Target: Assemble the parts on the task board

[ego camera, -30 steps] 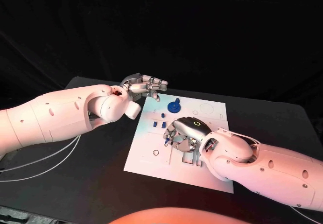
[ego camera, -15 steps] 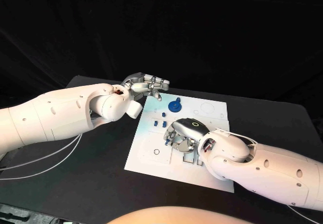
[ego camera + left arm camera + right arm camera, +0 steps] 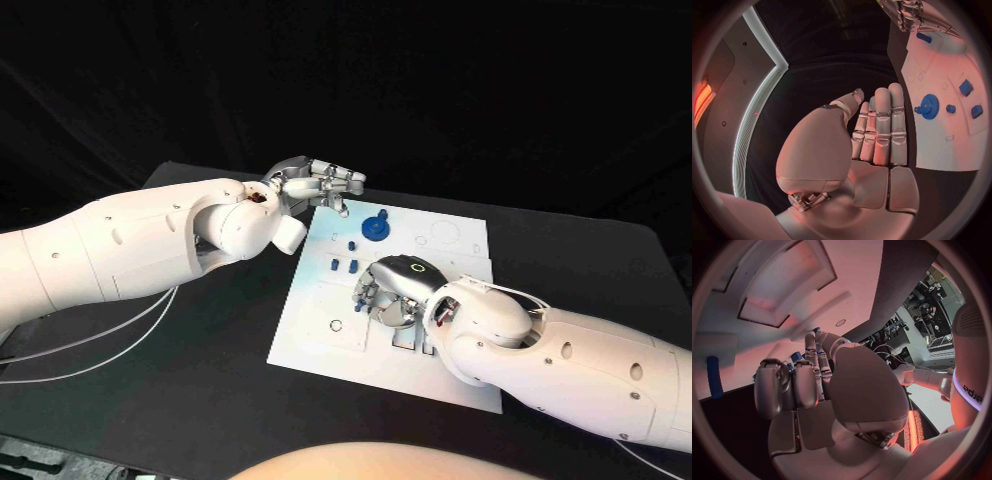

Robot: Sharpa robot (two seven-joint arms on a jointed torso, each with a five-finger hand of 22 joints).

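The white task board (image 3: 450, 235) lies in the middle of the black table. On its far part sits a blue gear (image 3: 374, 228) (image 3: 930, 106), with small blue parts (image 3: 342, 265) (image 3: 966, 87) beside it. My right hand (image 3: 392, 292) (image 3: 798, 385) is low over the board's middle with its fingers curled down. A small blue part (image 3: 924, 36) (image 3: 795, 357) shows at its fingertips; whether they grip it is hidden. My left hand (image 3: 317, 183) (image 3: 876, 135) hovers off the board's far left corner, fingers straight and holding nothing.
A long blue part (image 3: 714, 377) lies on the board beside my right hand. The board has empty recesses and slots (image 3: 411, 340) near its front. White cables (image 3: 87, 345) trail over the table at the left. Bare black table (image 3: 188, 390) surrounds the board.
Almost nothing differs. My left hand has shifted very slightly toward the board's corner, and my right hand stays low over the board's middle.
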